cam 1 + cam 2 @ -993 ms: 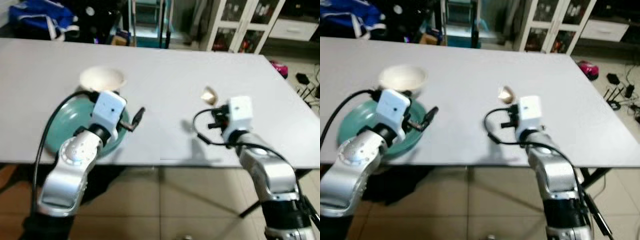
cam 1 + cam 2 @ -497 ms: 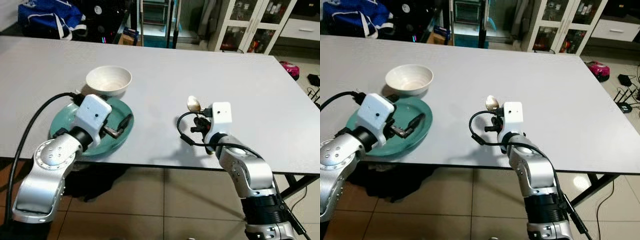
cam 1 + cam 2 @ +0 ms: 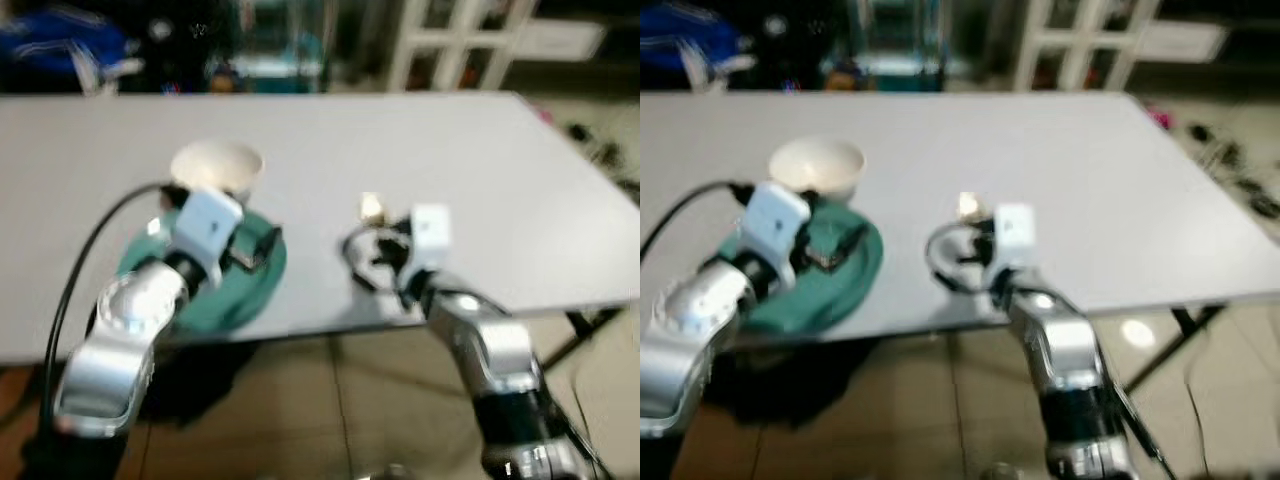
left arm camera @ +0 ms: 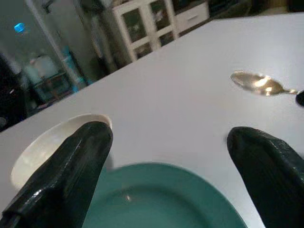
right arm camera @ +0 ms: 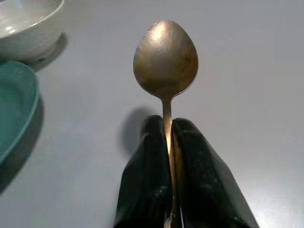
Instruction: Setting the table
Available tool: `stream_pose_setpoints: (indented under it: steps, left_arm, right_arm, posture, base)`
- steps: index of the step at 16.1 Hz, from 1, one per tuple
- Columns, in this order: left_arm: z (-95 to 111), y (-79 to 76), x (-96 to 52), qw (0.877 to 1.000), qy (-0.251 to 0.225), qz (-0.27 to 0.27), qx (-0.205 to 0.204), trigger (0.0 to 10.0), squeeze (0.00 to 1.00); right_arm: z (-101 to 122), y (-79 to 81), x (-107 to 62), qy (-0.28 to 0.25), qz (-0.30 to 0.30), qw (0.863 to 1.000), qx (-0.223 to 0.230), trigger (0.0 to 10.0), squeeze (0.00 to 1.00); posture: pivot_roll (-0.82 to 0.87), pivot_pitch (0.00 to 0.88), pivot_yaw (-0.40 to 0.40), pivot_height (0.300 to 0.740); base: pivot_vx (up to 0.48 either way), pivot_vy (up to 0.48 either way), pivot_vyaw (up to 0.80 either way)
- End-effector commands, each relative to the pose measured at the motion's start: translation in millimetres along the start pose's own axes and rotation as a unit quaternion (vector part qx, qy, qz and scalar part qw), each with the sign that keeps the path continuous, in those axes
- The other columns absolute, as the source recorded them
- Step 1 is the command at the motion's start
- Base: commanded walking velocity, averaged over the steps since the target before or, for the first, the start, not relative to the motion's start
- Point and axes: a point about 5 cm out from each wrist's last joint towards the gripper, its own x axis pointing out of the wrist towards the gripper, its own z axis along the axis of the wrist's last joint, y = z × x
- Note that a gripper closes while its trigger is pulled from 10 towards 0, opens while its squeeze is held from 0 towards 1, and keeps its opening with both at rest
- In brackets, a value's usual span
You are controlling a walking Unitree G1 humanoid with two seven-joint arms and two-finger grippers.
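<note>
A teal plate lies near the front edge of the grey table, with a white bowl just behind it. My left gripper hangs open over the plate's right part, nothing between its wide-apart fingers. In the left wrist view the plate, the bowl and the spoon all show. My right gripper is shut on the handle of a golden spoon, held low over the table to the right of the plate. The head views are blurred.
The table's front edge runs close under both arms, with tiled floor below. White cabinets and dark clutter with a blue bag stand beyond the far edge.
The whole picture has shifted and blurred, so the camera moved. The left gripper has barely moved and is still over the plate. The right gripper still holds the spoon.
</note>
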Motion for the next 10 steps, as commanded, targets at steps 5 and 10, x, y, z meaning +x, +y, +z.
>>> stream_pose_setpoints:
  steps: [5,10]
  left_arm:
    - [5,-9.4,-4.4,1.000,-0.011,-0.014,0.006,10.0,0.00]
    - [1,-6.3,-8.1,0.999,0.022,-0.040,0.007,10.0,0.00]
  right_arm:
    - [15,-19.5,9.4,-0.023,-0.016,0.999,-0.027,10.0,0.00]
    - [21,-20.1,33.4,-0.004,0.007,0.999,-0.039,10.0,0.00]
  posture:
    - [0.03,0.000,-0.041,0.740]
    - [0.05,0.004,-0.058,0.740]
  base:
    - [0.000,0.087,0.00]
    - [0.000,0.000,0.00]
